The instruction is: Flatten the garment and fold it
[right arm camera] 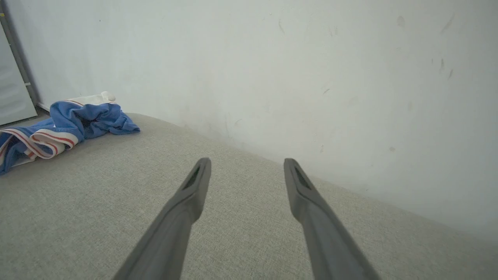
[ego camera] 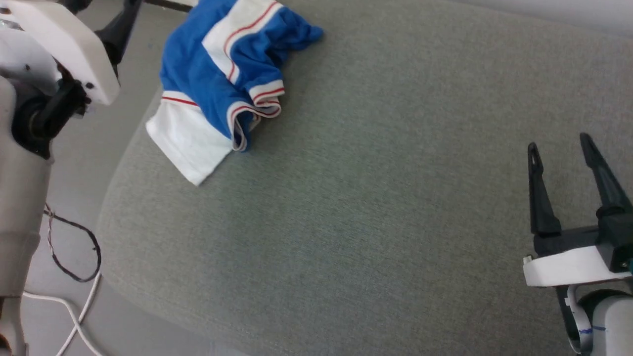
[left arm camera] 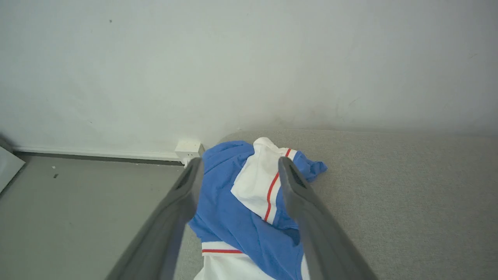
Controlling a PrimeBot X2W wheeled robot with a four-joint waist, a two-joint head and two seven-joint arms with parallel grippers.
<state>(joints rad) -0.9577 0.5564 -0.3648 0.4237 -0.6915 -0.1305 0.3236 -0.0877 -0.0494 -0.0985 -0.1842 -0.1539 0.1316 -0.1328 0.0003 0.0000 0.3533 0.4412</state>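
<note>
1. The gravest risk is losing the crumpled royal-blue T-shirt with white sleeves and red-striped trim off the edge. It lies bunched at the far left corner of the surface, with one white sleeve right at the rim. A pull toward the left could drag it onto the floor.
2. Next, a bad grab. The left gripper, with long dark fingers spread wide and empty, hovers to the left of the heap. Closing on the heap would likely pinch several layers and lift a wad rather than spread it.
3. A lesser risk is uneven stretching. The right gripper, equally spread and holding nothing, is well apart from the shirt above bare fabric. One-handed tugging would probably twist the cloth.
4. The slightest risk is the thin black cable loop and white cable on the floor near the robot's body, which could snag if it shifts.
5. The surface is a broad grey-green woven pad with a rounded corner. It looks soft and grippy, so the cloth may drag.
6. Around it are a scuffed plain white wall just behind, a smooth grey floor to the left, and a small white box at the skirting.
</note>
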